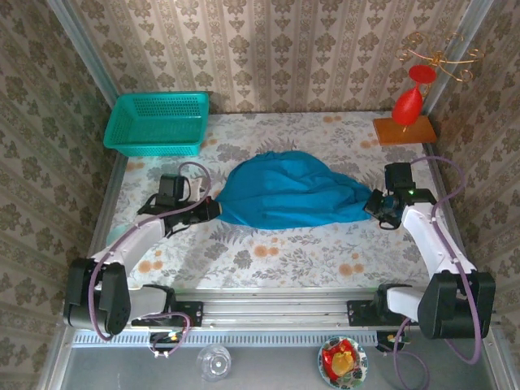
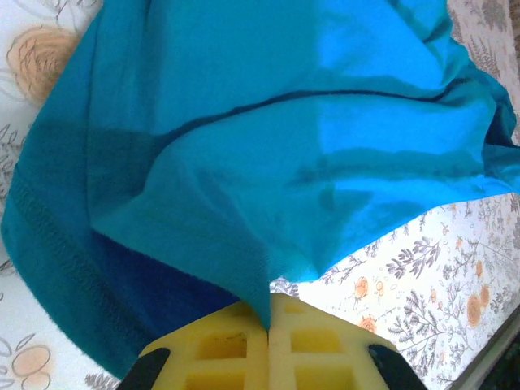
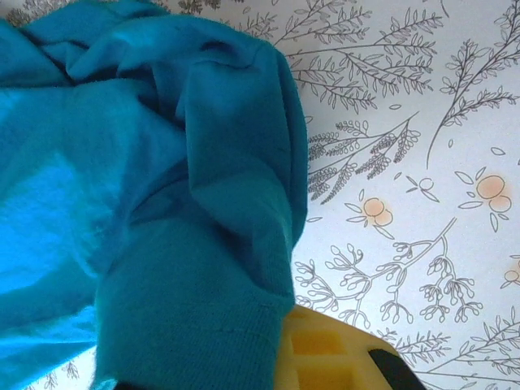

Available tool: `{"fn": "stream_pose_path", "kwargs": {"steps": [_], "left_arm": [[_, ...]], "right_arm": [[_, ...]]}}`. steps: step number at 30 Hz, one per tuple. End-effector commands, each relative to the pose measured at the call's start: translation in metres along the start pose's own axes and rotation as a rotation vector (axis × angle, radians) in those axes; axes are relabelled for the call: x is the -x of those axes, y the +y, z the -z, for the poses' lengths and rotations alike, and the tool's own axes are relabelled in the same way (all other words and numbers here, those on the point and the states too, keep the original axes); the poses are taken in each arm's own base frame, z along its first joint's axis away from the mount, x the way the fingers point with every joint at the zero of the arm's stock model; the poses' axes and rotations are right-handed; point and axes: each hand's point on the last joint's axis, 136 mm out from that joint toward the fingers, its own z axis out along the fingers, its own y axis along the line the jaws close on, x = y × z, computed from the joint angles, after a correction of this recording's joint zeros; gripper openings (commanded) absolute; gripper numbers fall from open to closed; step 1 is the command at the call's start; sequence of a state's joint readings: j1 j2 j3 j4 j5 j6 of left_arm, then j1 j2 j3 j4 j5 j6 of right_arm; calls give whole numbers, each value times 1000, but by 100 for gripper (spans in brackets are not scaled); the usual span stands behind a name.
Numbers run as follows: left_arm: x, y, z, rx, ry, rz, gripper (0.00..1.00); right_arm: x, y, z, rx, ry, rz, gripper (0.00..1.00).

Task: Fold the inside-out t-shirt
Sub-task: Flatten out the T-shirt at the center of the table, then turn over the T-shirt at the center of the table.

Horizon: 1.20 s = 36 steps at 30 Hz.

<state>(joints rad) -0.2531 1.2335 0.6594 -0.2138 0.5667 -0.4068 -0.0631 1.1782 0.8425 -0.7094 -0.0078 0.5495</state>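
The bright blue t-shirt (image 1: 288, 191) lies bunched and stretched across the middle of the floral table. My left gripper (image 1: 213, 210) is at its left end, shut on a fold of the fabric. In the left wrist view the t-shirt (image 2: 268, 146) runs down into the seam between my yellow fingers (image 2: 219, 345), which are pressed together. My right gripper (image 1: 375, 205) is at the t-shirt's right end. In the right wrist view a ribbed hem of the t-shirt (image 3: 187, 268) drapes over my yellow fingers (image 3: 325, 357) and hides one of them, with the cloth held there.
A teal mesh basket (image 1: 158, 122) stands at the back left. An orange block with a red ornament (image 1: 404, 127) sits at the back right. The metal rail (image 1: 276, 309) runs along the near edge. The floral tablecloth (image 1: 268, 252) lies bare in front of the shirt.
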Motion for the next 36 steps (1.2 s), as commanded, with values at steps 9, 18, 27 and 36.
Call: {"fn": "stream_pose_path", "kwargs": {"steps": [9,18,27,36], "left_arm": [[-49,30,9,216,35,130,15],[-66,52,41,345,-123,217,39],[-30,30,35,204,-33,115,51],[-22,20,9,67,124,84,48]], "right_arm": [[-37,-66,9,-205,-79,-272,16],[-64,-113,12,-376,-149,-407,19],[-37,-56,3,-103,-126,-218,39],[-24,-27,1,-34,-49,-110,41]]}}
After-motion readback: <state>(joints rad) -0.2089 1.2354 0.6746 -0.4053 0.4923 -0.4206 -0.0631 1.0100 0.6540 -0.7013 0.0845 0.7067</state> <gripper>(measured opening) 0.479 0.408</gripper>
